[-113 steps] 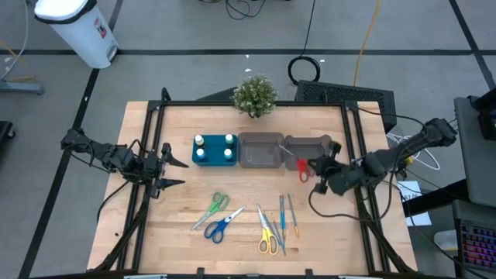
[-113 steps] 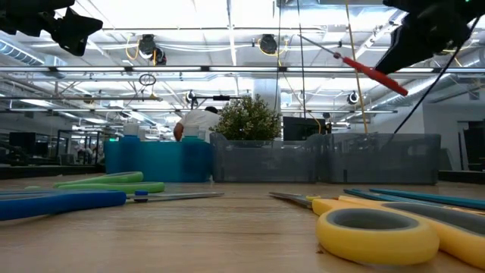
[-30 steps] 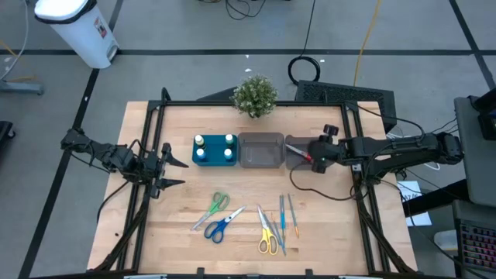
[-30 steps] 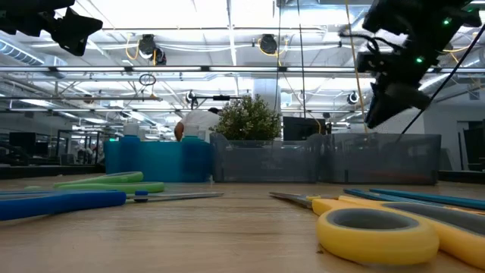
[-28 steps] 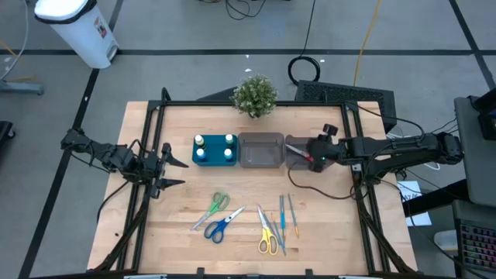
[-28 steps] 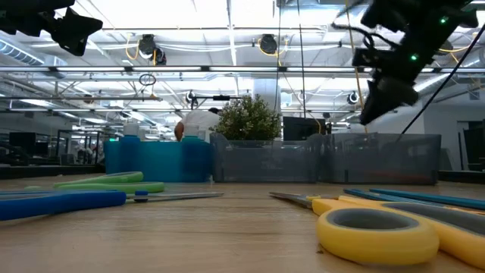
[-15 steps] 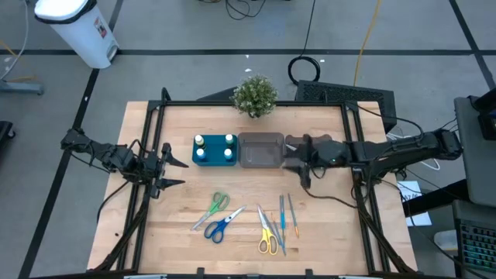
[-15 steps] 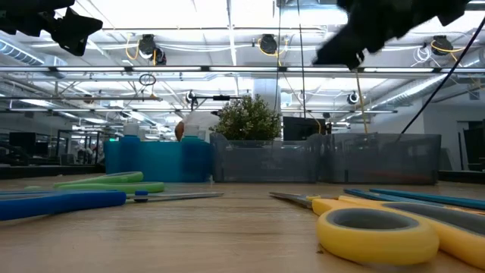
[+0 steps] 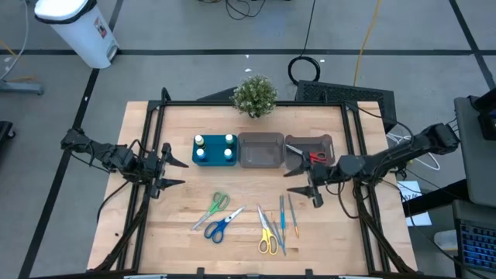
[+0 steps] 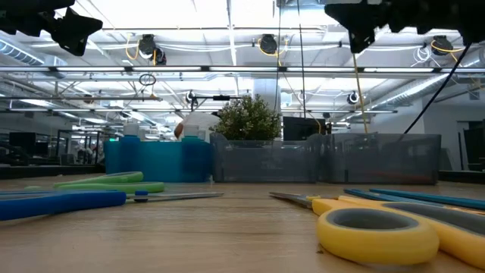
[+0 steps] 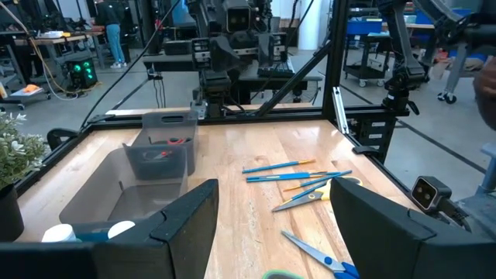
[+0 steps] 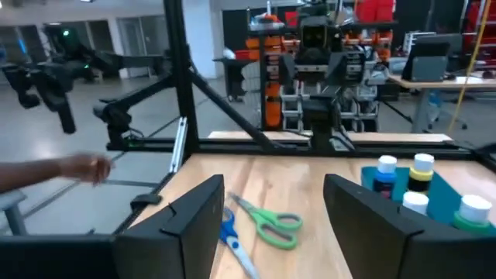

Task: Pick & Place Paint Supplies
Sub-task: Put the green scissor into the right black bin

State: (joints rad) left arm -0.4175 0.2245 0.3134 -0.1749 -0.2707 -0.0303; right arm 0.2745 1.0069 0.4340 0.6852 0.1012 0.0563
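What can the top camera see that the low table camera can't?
Only the top camera shows the red scissors lying inside the right grey bin, the four little bottles in the teal tray, and both robot hands: the left hand waits at the table's left side, and the right hand is open, above the table in front of that bin. Only the low camera shows the ceiling lights of the room behind. Both show the plant and the yellow scissors.

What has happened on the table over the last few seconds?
The right hand carried the red scissors into the right grey bin, let go and drew back toward the table's front, open. The left hand and the other scissors stayed put.
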